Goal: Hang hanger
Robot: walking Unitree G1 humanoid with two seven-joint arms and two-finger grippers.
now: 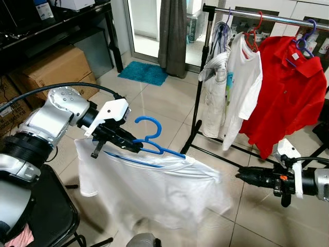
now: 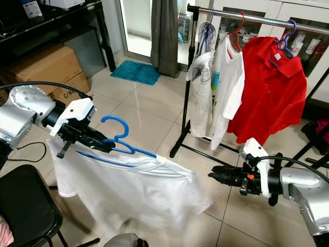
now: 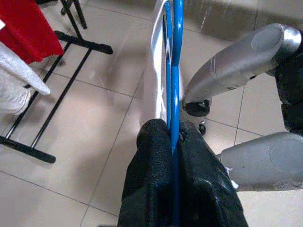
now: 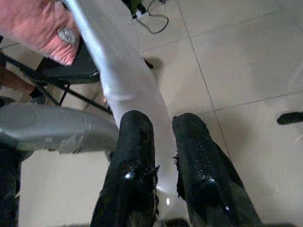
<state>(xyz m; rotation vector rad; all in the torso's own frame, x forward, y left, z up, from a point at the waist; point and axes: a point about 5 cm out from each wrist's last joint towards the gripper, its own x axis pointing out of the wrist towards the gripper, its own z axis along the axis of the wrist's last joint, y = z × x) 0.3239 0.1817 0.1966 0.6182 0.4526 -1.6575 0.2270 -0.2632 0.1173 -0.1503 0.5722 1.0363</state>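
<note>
Clothes rack (image 1: 267, 18) = landmark, black frame with silver bar, standing on tiled floor (image 1: 154, 103). Red polo shirt (image 1: 288, 98) hangs on the rack on a purple hanger, white t-shirt (image 1: 247, 87) beside it on a red hanger, pale grey garment (image 1: 215, 92) at the rack's post end. White shirt (image 1: 154, 185) on the blue hanger (image 1: 154, 139) is held in the air in front of the rack, well apart from the bar, lower than it; shirt droops, partly blurred. Left claw (image 3: 173, 142) clamped on the blue hanger's neck just under the hook, fingers pressed together on the blue plastic. Right claw (image 2: 218, 176) sits low in front of the rack's base, near the shirt's far edge; fingers (image 4: 137, 142) slightly apart, white fabric between them in the wrist view, cannot tell if touching. Black chair (image 1: 46, 211) and cardboard box (image 1: 56, 69) far from the rack on the robot's left side. Teal mat (image 1: 144, 72) behind the rack near the grey curtain (image 1: 172, 36).
</note>
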